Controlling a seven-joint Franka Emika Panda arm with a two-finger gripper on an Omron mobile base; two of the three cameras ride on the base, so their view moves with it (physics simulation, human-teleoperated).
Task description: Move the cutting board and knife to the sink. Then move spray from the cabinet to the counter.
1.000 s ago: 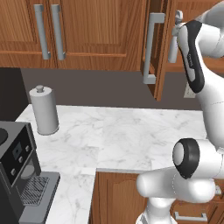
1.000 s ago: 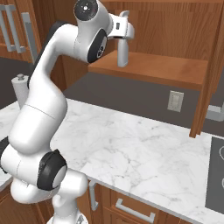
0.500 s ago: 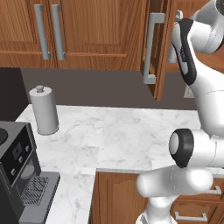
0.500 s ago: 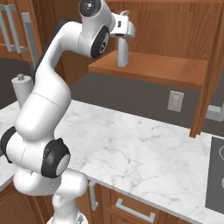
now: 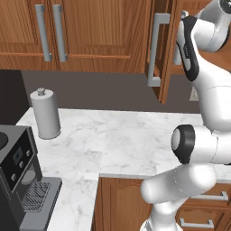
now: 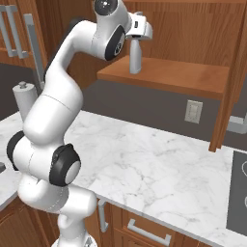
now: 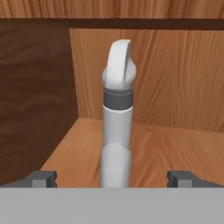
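The spray point(image 7: 116, 131) stands upright on the wooden shelf point(image 6: 169, 77) of the open cabinet, its trigger head near the top of the hand view. My gripper point(image 7: 113, 178) is open, with one fingertip on each side of the bottle's upper part and clear gaps between them and it. From the right base view, the spray point(image 6: 135, 55) stands at the shelf's left end with my hand just above and in front of it. The marble counter point(image 6: 159, 164) lies below. The cutting board, knife and sink are out of view.
The cabinet's open door point(image 5: 160, 45) hangs left of my arm, and another open door point(image 6: 236, 72) stands on the right. A paper-towel roll point(image 5: 45, 113) and a coffee machine point(image 5: 18, 167) sit on the counter's left. A dark hob point(image 6: 240, 193) is at the right.
The arm's upper links have shifted slightly as the hand edged in toward the spray. The jaws stayed open and the spray has not moved.
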